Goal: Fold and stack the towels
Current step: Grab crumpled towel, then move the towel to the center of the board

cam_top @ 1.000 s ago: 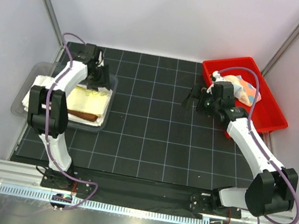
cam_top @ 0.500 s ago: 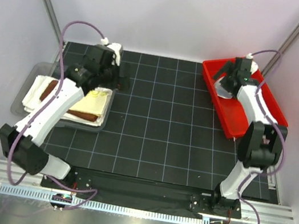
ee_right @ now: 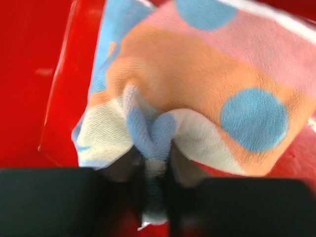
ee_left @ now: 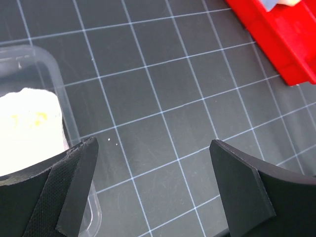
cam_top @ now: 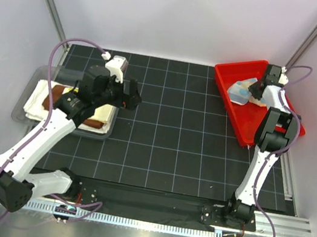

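three towels lie stacked in the clear tray (cam_top: 91,134) (ee_left: 64,103) at the left edge of the black mat (cam_top: 166,144): the cream-white towel (cam_top: 37,103) underneath, with the brown towel (cam_top: 87,122) and yellow towel (cam_top: 106,111) on top, as a second ago. the left gripper (cam_top: 132,97) (ee_left: 153,182), then down in that tray, now hovers over the mat just beside the tray's right rim, jaws wide apart and empty. further back, in the red bin (cam_top: 240,124) at the far right corner, the right gripper (cam_top: 255,92) (ee_right: 157,168), spread wide half a second ago, has pinched a fold of the pastel towel (cam_top: 241,90) (ee_right: 197,98) lying there.
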`<state>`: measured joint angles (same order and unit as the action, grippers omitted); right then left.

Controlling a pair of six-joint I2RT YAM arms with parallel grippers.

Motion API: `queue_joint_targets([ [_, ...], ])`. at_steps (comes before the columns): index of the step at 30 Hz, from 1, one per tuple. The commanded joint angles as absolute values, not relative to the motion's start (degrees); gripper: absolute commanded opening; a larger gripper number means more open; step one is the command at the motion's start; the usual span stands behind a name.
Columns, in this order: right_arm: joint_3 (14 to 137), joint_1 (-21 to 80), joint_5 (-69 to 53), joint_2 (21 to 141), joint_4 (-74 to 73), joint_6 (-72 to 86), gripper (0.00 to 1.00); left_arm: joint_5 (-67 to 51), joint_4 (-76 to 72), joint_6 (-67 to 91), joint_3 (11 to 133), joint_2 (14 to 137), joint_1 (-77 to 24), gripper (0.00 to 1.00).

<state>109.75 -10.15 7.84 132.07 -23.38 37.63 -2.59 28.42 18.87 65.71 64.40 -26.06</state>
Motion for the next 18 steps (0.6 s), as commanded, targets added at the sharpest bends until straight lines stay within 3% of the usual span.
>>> queue_joint_targets([
  [1,114.70,-9.76,3.18,125.46,-21.45,34.99,0.11,-5.89,25.84,17.05,69.95,64.16,-25.84,1.00],
  [4,114.08,-9.58,-7.44,116.41,-23.19,30.86,0.01,-7.38,28.91,17.31,72.85,65.38,-25.84,0.99],
  [9,110.49,-3.70,-19.14,100.66,-32.95,25.84,0.01,-11.51,32.34,18.46,77.69,66.80,-25.84,0.97],
  [11,104.79,-0.03,-23.96,93.12,-34.18,25.49,0.01,-10.82,34.09,17.67,79.35,67.41,-25.84,0.97],
  [16,86.43,12.73,-23.11,79.65,-33.58,26.71,0.01,-11.34,37.69,17.84,79.81,68.82,-25.84,0.96],
  [18,77.05,16.67,-24.17,75.35,-31.12,26.89,0.06,-12.04,38.23,17.93,78.15,68.82,-25.75,0.95],
])
